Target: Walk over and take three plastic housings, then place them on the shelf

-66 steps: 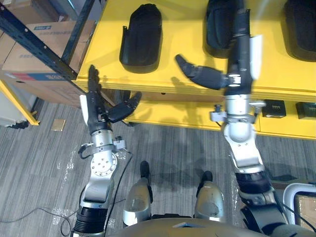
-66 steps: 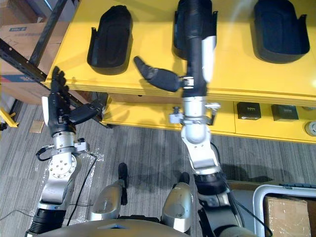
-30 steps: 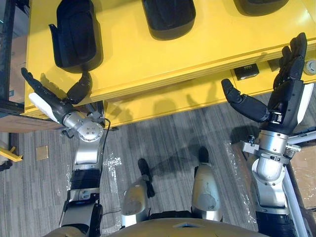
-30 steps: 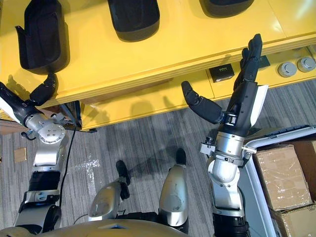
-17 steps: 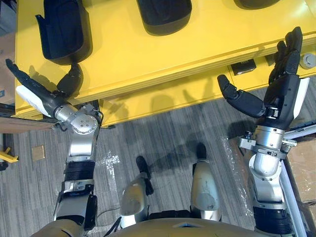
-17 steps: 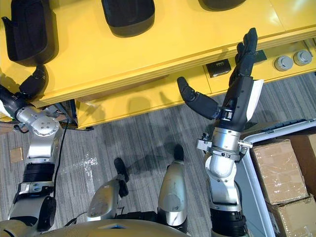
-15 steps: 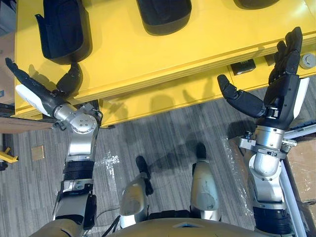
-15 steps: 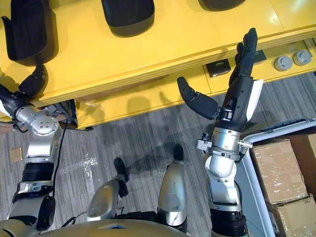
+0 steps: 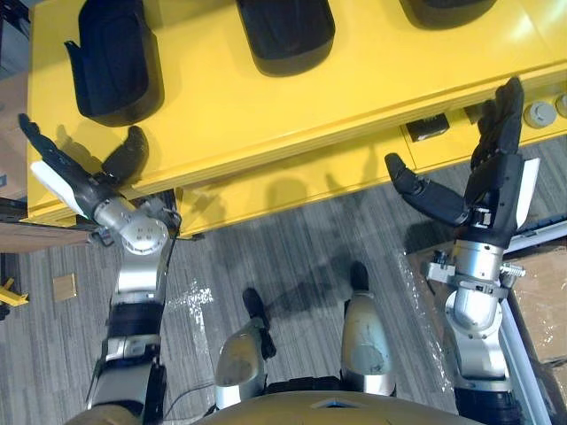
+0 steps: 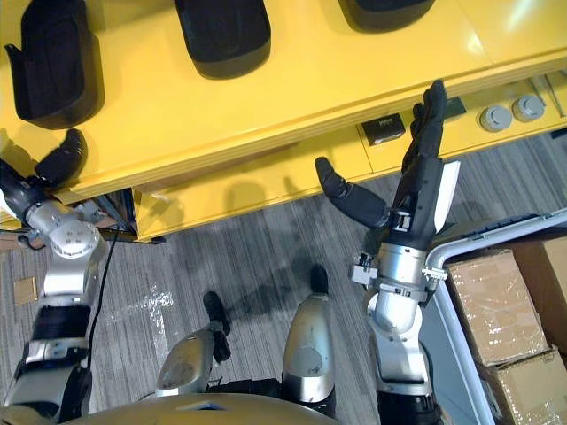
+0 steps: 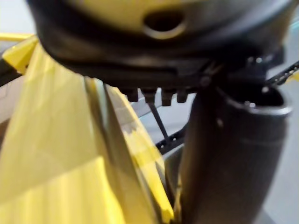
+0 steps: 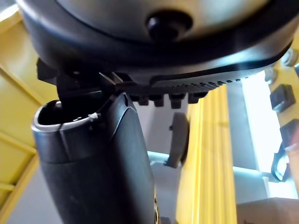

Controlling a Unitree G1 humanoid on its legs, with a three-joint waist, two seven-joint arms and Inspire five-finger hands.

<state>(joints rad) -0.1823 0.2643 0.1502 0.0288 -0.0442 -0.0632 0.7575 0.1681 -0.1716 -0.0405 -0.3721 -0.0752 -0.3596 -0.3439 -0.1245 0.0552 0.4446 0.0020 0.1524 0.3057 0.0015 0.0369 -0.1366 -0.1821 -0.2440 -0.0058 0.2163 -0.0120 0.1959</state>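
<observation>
My right robot hand (image 9: pixel 494 181) has drawn back off the shelf (image 9: pixel 372 62), fingers straight and empty; my left robot hand (image 9: pixel 73 177) is open and empty at the shelf's front corner. Three plastic housings (image 9: pixel 283 31) lie on the shelf, so placing looks finished.

Three black, shell-shaped plastic housings lie well apart in a row on the yellow shelf (image 9: pixel 354 80): the left housing (image 9: pixel 115 57), the middle housing (image 9: pixel 283 31) and the right housing (image 9: pixel 447 9) (far ends cut off).
</observation>
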